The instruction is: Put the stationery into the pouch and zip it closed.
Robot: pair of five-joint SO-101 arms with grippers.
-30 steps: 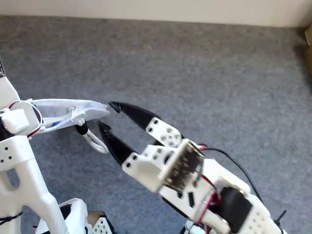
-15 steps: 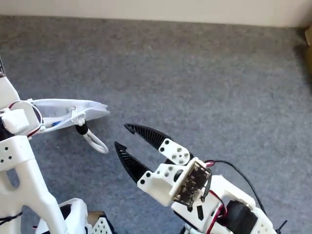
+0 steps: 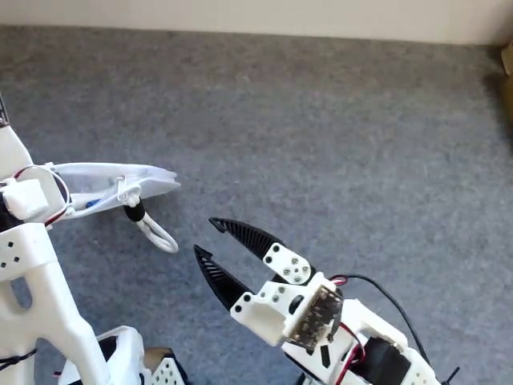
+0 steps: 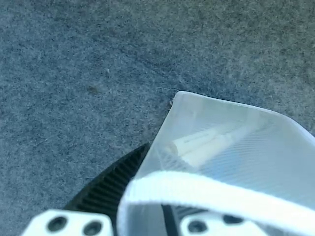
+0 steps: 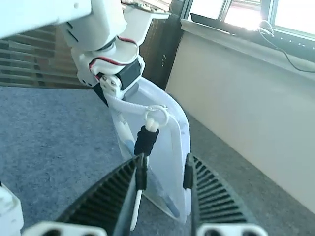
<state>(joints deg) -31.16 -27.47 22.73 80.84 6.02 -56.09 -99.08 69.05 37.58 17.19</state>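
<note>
Right gripper [image 3: 204,237] is seen with its black jaws spread wide and nothing held between them. It is pointed at the pouch [image 3: 112,183], which is found near it but apart, on the left arm's side. Left gripper [image 5: 107,92] is clamped on one upper corner of the pouch, and one ribbed black finger [image 4: 110,189] is seen behind the mesh. Whether the pouch's lower edge touches the carpet cannot be told.

The pouch is made of translucent white mesh with a thick white band along its zip edge. A black toggle [image 5: 146,140] is hung from a small ring on the zip, and a white cord loop [image 3: 157,231] is trailed from it toward the right gripper. Inside, a white piece of stationery [image 4: 202,145] and something blue [image 5: 130,147] are made out through the mesh.

Grey carpet [image 3: 321,120] is spread under both arms. A pale wall [image 5: 236,98] is seen beyond it, topped by a sill and a sunlit window [image 5: 256,12].
</note>
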